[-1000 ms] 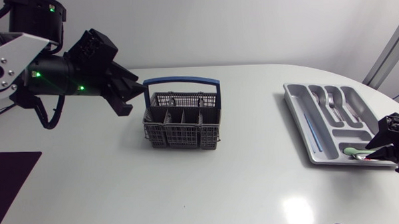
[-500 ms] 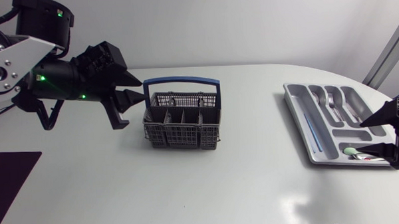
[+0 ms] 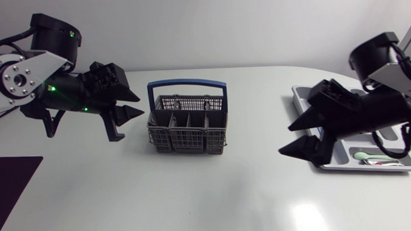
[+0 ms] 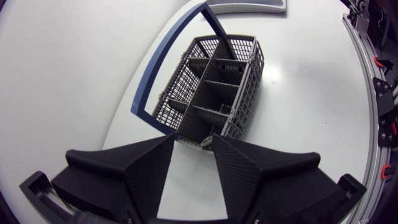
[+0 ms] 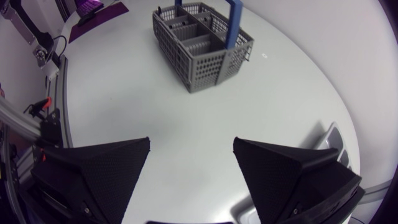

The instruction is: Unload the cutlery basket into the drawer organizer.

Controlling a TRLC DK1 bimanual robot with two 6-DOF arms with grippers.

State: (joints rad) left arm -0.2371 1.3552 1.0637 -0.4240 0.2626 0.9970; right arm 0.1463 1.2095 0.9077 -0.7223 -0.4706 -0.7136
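The grey cutlery basket (image 3: 187,126) with a blue handle (image 3: 186,82) stands mid-table; one silver piece shows in its end nearest my left gripper. My left gripper (image 3: 130,106) hovers just left of it, open and empty; in the left wrist view the basket (image 4: 214,90) lies right ahead of the gripper (image 4: 193,163). The grey drawer organizer (image 3: 302,93) lies at the right, with a green-handled piece (image 3: 364,155) in its front compartment. My right gripper (image 3: 297,136) hangs wide open over the organizer's left rim, pointing at the basket (image 5: 200,45), with nothing between its fingers (image 5: 102,171).
A dark purple mat (image 3: 9,185) covers the table's front left corner. Bare white tabletop (image 3: 258,138) separates basket and organizer. My right arm hides much of the organizer; its rim (image 5: 323,138) shows beside the right gripper (image 5: 191,163).
My right gripper opened, left the green-handled piece in the organizer, and swung left over the tray toward the basket. My left gripper drew back slightly from the basket handle.
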